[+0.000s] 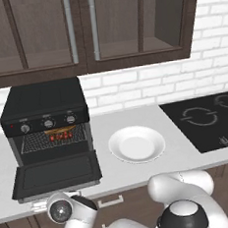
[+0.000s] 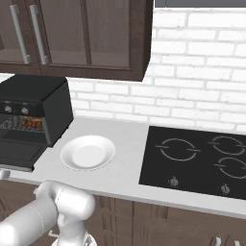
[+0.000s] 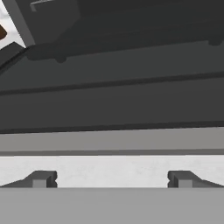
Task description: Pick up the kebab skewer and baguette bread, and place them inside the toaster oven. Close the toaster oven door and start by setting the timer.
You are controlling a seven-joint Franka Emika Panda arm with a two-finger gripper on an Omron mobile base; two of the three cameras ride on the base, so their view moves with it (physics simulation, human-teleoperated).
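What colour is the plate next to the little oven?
The plate is plain white, clearest in the left base view.

The toaster oven is cut off by the left edge in the right base view. Inside on the rack, the kebab skewer and the baguette bread are too small to separate clearly. The cooktop runs past the right edge.
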